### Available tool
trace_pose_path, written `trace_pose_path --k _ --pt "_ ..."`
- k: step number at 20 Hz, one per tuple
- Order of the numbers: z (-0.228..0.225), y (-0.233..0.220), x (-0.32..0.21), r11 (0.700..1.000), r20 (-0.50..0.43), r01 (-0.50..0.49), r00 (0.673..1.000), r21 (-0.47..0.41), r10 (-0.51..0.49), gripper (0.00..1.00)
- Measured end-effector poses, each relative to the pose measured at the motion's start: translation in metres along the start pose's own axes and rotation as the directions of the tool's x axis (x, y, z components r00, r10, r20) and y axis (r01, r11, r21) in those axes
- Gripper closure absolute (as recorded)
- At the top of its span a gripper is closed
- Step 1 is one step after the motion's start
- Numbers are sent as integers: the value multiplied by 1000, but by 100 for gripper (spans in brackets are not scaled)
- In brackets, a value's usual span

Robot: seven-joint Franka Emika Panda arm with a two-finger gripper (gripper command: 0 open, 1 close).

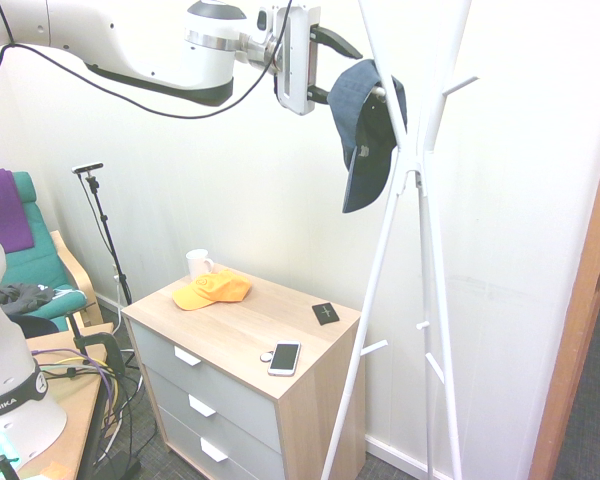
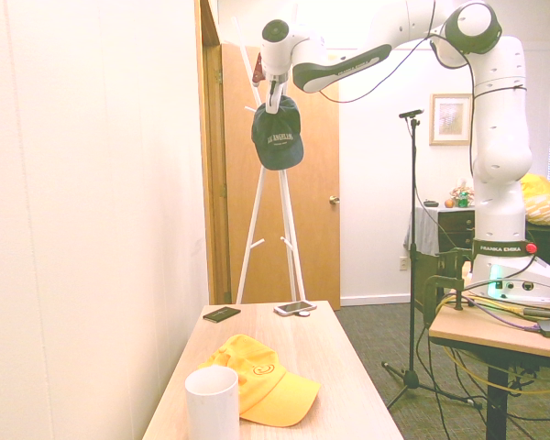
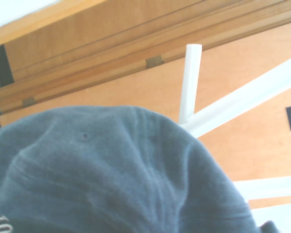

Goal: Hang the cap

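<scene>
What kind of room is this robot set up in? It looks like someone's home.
Probably a furnished room, like a bedroom or hallway corner: a white coat stand with a navy cap on it, a wooden chest of drawers against the wall, and a green armchair.

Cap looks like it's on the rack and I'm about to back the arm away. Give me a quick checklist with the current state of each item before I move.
1. Navy cap hangs on a peg of the white coat rack: ok, crown at the peg, brim pointing down.
2. Gripper jaws open: ok in the first exterior view.
3. Fingers fully free of the fabric: cannot tell, they sit right against the cap's crown.
4. Cap seated deep enough on the peg to stay: cannot tell.
5. Rack standing upright: ok.
6. Yellow cap, mug and phone on the dresser, well below the arm: ok.
</scene>
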State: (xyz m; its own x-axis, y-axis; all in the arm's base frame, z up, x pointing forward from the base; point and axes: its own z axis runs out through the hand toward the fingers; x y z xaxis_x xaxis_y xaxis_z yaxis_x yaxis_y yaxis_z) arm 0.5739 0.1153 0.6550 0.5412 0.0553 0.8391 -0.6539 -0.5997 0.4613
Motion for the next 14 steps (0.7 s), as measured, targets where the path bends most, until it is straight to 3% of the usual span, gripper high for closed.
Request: trace_pose_path --k 2,7,14 --pt "-12 -2 -3 1000 37 -14 999 28 13 0" --pt "-48 -13 -10 975 251 -121 965 184 72 0" --pt "-87 -10 6 877 552 -286 833 385 29 0"
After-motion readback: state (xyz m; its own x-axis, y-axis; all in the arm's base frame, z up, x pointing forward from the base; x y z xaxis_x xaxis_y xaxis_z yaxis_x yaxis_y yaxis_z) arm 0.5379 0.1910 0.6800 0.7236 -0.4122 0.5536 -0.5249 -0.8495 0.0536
